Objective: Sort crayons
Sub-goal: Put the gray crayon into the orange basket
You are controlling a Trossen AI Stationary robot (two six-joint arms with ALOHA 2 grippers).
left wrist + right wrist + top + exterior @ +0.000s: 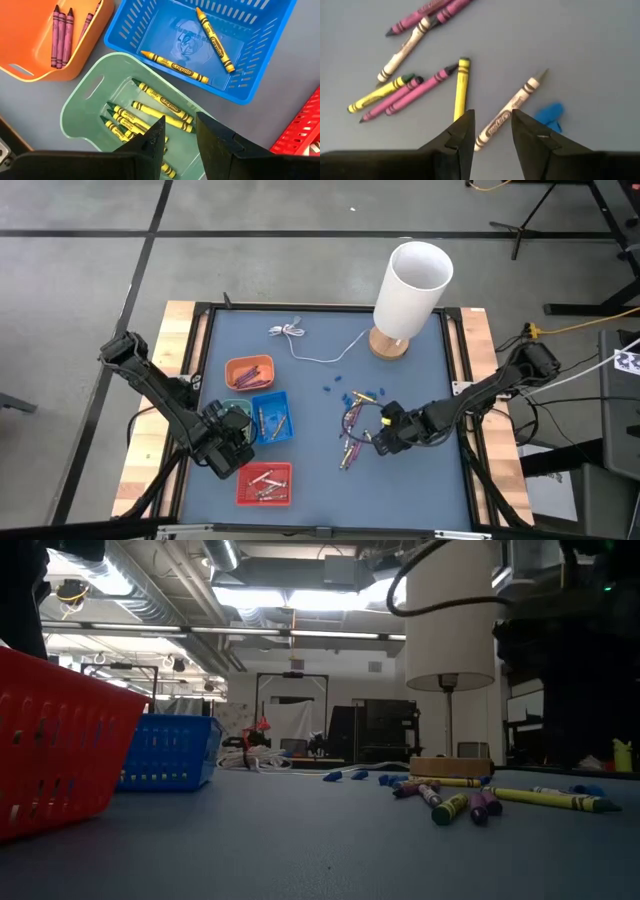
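Claws on both my arms are hovering empty, fingers parted, over the blue table in a workshop lit by ceiling strips. My left claw is hanging above yellow crayons lying in the green tray; my right claw is poised over loose crayons scattered near the white lamp.
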